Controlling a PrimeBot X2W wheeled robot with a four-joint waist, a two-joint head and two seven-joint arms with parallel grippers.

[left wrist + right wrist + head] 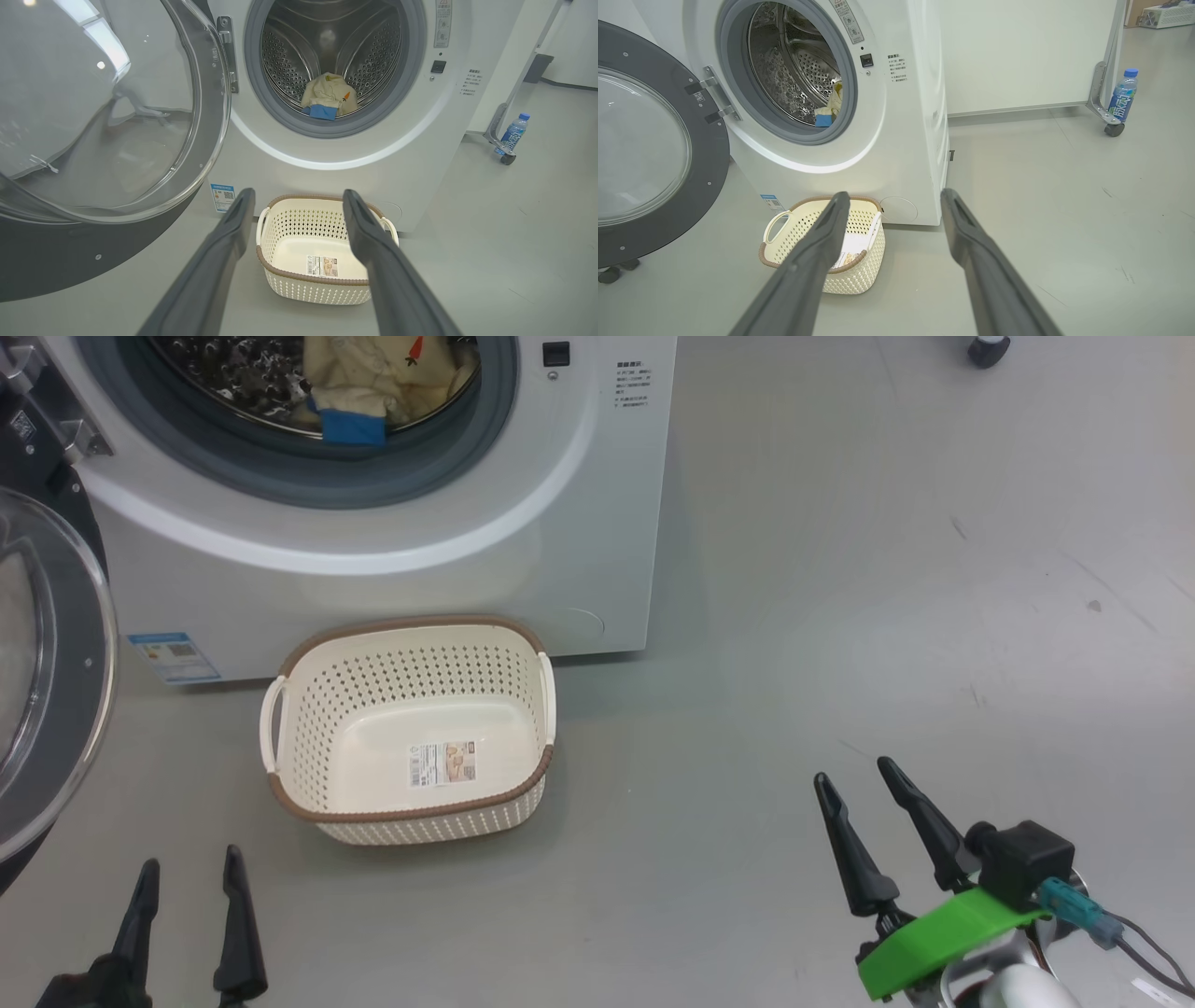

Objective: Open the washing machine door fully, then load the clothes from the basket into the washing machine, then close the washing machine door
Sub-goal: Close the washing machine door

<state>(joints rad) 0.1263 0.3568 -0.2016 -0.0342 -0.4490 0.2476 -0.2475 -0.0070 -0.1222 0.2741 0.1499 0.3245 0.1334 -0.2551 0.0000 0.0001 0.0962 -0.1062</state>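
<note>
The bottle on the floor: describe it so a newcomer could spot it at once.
Right of the white washing machine stands a white panel on a wheeled metal foot. The bottle stands upright beside its black caster; its blue cap and blue label set it apart.

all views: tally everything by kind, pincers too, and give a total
washing machine: 1
washing machine door: 1
basket: 1
clothes, one heap in the drum: 1
water bottle: 1
pincers, left pincer and right pincer: 2
total: 7
</note>
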